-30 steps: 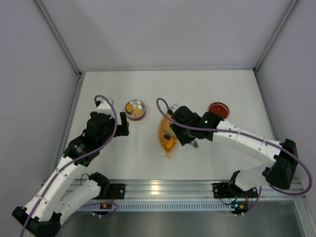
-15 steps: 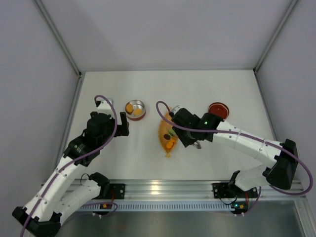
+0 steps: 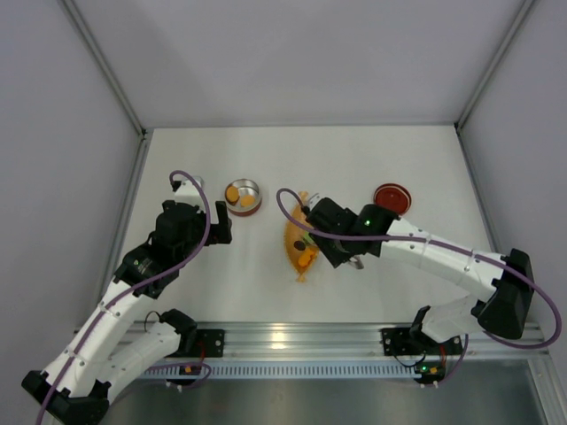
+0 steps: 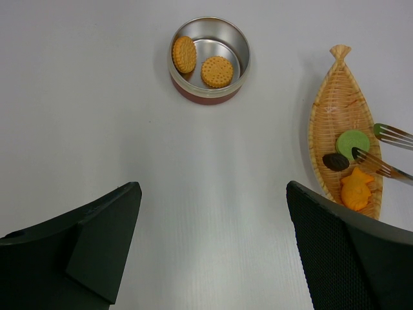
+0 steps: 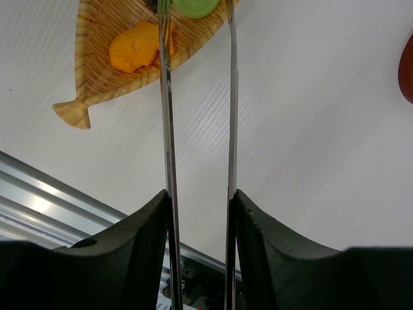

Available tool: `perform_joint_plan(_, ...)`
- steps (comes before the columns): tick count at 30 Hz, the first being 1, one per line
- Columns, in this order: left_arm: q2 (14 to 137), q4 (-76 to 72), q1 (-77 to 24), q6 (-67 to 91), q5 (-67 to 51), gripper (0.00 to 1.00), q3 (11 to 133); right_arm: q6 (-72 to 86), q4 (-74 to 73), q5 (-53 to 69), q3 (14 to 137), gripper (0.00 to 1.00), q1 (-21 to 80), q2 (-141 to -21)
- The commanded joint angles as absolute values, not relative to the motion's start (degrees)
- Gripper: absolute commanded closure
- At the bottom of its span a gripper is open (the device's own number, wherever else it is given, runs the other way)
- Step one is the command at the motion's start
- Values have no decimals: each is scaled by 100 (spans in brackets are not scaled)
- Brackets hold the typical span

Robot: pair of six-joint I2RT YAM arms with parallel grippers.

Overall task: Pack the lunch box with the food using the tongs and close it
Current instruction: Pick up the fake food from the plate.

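The right jaws are closed on the tongs [image 5: 166,129] and press the two silver arms partly together. The tips reach over the orange leaf-shaped tray [image 4: 334,90] and stand on both sides of the green piece [image 4: 352,140]. Whether they already touch it, I cannot tell.

In my judgement the step in hand is to pick up this green piece. To do it well, the tips should meet the piece at its widest part and squeeze slowly, because such a flat round thing can slip out or flip. The dark brown piece [image 4: 335,161] lies just beside the green one, under one tip, so this tip must not push it or catch it together with the green. After the grip it is better to lift straight up, and only then to carry the piece to the lunch box [image 4: 205,97], which stands well apart on the left of the tray.

The lunch box is open on the surface [image 4: 77,97]. It holds two orange-yellow biscuits: one leans on the wall [image 4: 184,54] and one lies flat on the bottom [image 4: 217,72]. The tray holds three pieces: the green one, the dark brown one and an orange fish-shaped piece [image 4: 357,189] toward its near end. The red lid [image 3: 392,196] lies on the surface to the right of the tray, far from the box.

The left jaws are wide open and hold nothing; they hang above the bare surface near the lunch box.
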State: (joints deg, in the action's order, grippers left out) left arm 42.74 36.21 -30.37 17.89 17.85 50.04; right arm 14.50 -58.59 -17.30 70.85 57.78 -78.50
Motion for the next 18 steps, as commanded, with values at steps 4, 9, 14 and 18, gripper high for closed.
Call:
perform_joint_plan(4,4210,3533,-3023,1793,1775,1,4983,1310,-6144,-1934,7145,57,5950,-7928)
perform_joint_plan(9,4210,3533,-3015,1793,1767,1,4983,1257,-6073,-1942,7189,57,5959,-8042)
perform_joint_plan(14,4210,3533,-3015,1793,1775,1,4983,1213,-6012,-1942,7277,57,5976,-8191)
perform_joint_plan(18,4201,3524,-3023,1793,1775,1,4983,1178,-6020,-1942,7392,57,5994,-8323)
